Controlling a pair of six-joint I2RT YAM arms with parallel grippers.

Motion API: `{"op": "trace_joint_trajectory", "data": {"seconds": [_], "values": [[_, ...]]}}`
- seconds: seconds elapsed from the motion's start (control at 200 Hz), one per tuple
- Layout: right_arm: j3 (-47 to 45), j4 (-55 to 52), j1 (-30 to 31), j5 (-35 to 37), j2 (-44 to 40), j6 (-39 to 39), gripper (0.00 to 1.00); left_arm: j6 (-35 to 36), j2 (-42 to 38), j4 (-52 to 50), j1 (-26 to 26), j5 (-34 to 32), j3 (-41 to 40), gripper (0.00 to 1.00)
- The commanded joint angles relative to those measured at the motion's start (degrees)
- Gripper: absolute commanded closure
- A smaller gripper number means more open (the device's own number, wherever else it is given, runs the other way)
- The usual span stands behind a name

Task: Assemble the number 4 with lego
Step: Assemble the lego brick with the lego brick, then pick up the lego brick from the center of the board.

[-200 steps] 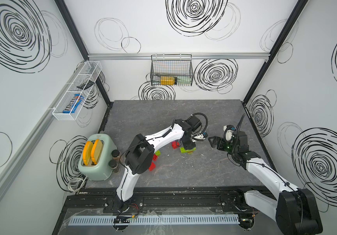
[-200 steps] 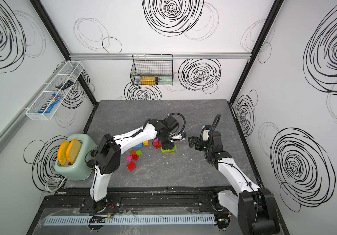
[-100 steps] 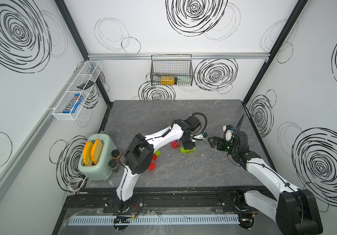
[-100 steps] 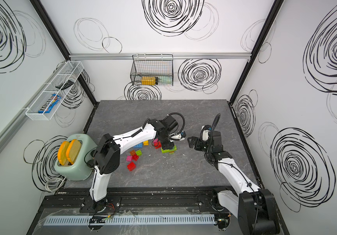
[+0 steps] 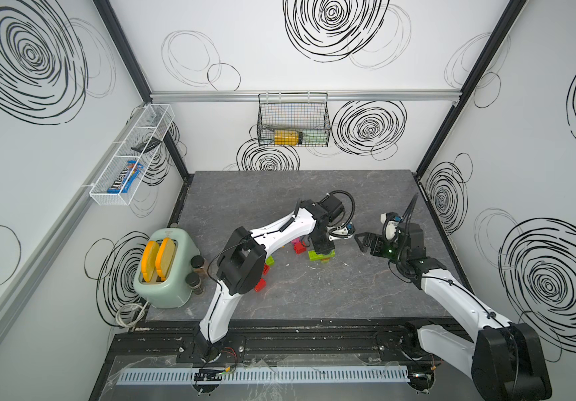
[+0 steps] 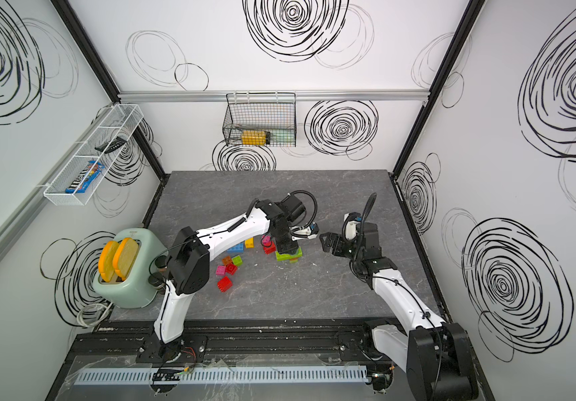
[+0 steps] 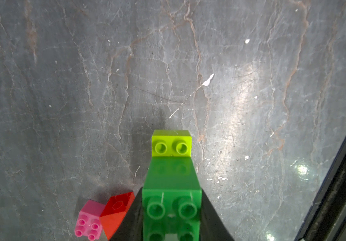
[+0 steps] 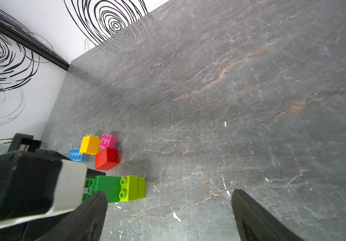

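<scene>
My left gripper (image 5: 323, 247) (image 6: 288, 247) points straight down near the table's middle, shut on a dark green lego brick (image 7: 171, 200). That brick sits on a lime green brick (image 7: 171, 144) (image 5: 321, 257) resting on the table, and two of the lime brick's studs stay uncovered. My right gripper (image 5: 361, 241) (image 8: 169, 194) hovers open and empty just to the right of this stack, aimed at bare table. A pink brick (image 7: 88, 221) and a red brick (image 7: 115, 210) lie beside the left fingers. Other loose bricks (image 6: 231, 267) are scattered to the left, partly under the left arm.
A mint toaster (image 5: 165, 274) with two slices and two spice jars (image 5: 196, 267) stand at the table's left front. A wire basket (image 5: 293, 121) hangs on the back wall, and a white shelf (image 5: 130, 156) on the left wall. Yellow (image 8: 90, 144) and blue (image 8: 76, 155) bricks lie to the left of the stack.
</scene>
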Motion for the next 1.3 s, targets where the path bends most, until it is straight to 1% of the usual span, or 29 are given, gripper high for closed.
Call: {"op": "trace_joint_trajectory", "data": {"seconds": [0.0, 0.025, 0.055, 0.18, 0.35, 0.711, 0.771, 0.826, 0.916, 0.951, 0.996, 1.076, 1.141, 1.171, 1.296], "values": [[2.0, 1.1, -0.3, -0.5, -0.8, -0.5, 0.03, 1.7, 5.9, -6.4, 0.0, 0.9, -0.4, 0.84], [2.1, 1.2, -0.3, -0.4, -0.9, -0.5, 0.03, 1.8, 5.9, -6.6, 0.1, 0.9, 0.0, 0.81], [2.1, 1.1, -0.3, -0.5, -1.0, -0.5, 0.03, 1.8, 5.9, -6.6, 0.0, 1.0, 0.3, 0.74], [2.3, 1.0, -0.3, -0.3, -1.3, -0.5, 0.03, 1.9, 4.9, -6.1, 0.0, 1.8, 0.8, 0.62], [2.2, 1.1, -0.3, -0.3, -1.7, -0.4, 0.03, 2.3, 3.2, -5.2, -0.1, 0.8, 1.3, 0.57], [3.5, 0.2, -0.3, 0.6, -1.8, -1.5, 0.03, 2.6, 1.1, -4.3, 0.5, 1.4, 5.0, 0.39], [3.4, 0.2, -0.3, 0.5, -1.8, -1.5, 0.02, 2.7, 0.4, -4.1, 0.7, 1.8, 5.1, 0.35], [3.4, 0.3, -0.3, 0.0, -1.8, -1.5, 0.03, 2.5, -0.8, -3.6, 1.1, 2.9, 5.0, 0.34], [3.3, 1.4, -0.2, -2.7, -1.4, -2.0, 0.03, 1.8, -4.0, -2.0, 2.0, 5.4, 4.3, 0.3], [3.5, 1.4, 0.2, -2.6, -1.3, -1.8, 0.03, 1.2, -5.7, -0.6, 2.7, 6.7, 3.5, 0.25], [3.9, 1.5, 1.1, -1.9, -1.2, -1.9, 0.03, -0.2, -8.7, 2.4, 3.5, 7.9, 1.4, 0.22], [4.9, 1.7, 4.0, 0.0, -0.5, -3.2, 0.03, -3.6, -14.9, 9.6, 5.2, 10.0, -4.4, 0.16], [6.1, 2.5, 6.5, 0.0, 0.7, -4.6, 0.03, -8.7, -20.3, 17.1, 7.1, 10.3, -10.5, 0.0], [6.8, 2.7, 7.9, 0.5, 1.4, -5.1, 0.03, -11.7, -22.9, 20.7, 8.0, 10.2, -13.6, 0.04], [11.4, 1.9, 13.9, 2.3, 6.4, -8.6, 0.02, -25.2, -33.1, 32.6, 11.5, 8.1, -25.6, 0.04]]}}
